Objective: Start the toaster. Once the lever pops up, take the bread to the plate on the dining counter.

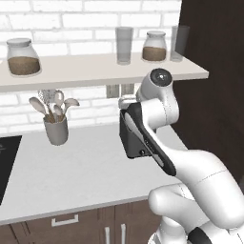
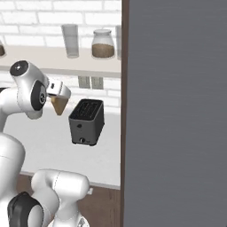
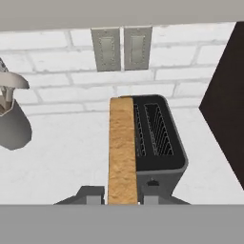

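Dark grey toaster (image 2: pixel 87 122); tan bread (image 3: pixel 122 152), brown crust; white brick wall (image 1: pixel 90 19).

You've got 1 toaster (image 2: pixel 87 122) w/ 2 slots, and 1 bread slice (image 3: pixel 122 152). Shelf holds 2 lidded jars w/ brown contents (image 1: pixel 23 57) (image 1: pixel 155 46) and 2 tall glasses (image 1: pixel 124 45) (image 1: pixel 179 43). 1 grey utensil holder (image 1: pixel 56 129) on the worktop, approx. 4 spoons in it. 2 wall outlets (image 3: pixel 106 48) (image 3: pixel 137 47). 1 drawer handle (image 1: pixel 65 220).
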You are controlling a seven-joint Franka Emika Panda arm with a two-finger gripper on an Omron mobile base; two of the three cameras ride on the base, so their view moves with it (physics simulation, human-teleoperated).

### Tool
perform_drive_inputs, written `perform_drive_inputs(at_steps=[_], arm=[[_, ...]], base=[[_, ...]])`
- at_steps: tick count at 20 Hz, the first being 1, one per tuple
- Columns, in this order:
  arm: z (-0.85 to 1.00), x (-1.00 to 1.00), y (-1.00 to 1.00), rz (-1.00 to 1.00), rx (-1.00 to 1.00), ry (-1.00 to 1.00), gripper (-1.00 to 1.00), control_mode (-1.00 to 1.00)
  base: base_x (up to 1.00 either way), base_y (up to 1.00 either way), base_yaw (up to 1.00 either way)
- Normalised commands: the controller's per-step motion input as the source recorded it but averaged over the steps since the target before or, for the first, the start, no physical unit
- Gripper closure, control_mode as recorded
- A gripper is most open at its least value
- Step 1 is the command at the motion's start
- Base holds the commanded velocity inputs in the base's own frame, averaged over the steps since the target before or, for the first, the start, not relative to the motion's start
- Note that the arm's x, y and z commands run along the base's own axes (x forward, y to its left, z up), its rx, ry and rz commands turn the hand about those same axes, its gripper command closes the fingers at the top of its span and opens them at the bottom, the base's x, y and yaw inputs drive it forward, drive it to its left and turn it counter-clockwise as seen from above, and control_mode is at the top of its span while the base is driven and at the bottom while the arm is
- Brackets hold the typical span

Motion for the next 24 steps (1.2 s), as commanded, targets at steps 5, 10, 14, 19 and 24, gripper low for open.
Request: perform_drive_inputs(at_steps=[5, 10, 14, 19, 24], arm=[[0.0, 0.0, 0.0, 0.0, 0.0, 0.0, 1.0, 1.0], [0.0, 0.0, 0.0, 0.0, 0.0, 0.0, 1.0, 1.0], [0.0, 0.0, 0.0, 0.0, 0.0, 0.0, 1.0, 1.0], [0.0, 0.0, 0.0, 0.0, 0.0, 0.0, 1.0, 1.0], [0.0, 0.0, 0.0, 0.0, 0.0, 0.0, 1.0, 1.0]], base=[[-0.39, 0.52, -0.16], [-0.1, 0.94, -0.33], [-0.07, 0.85, -0.49], [-0.1, 0.43, -0.68], [-0.08, 0.21, -0.8]])
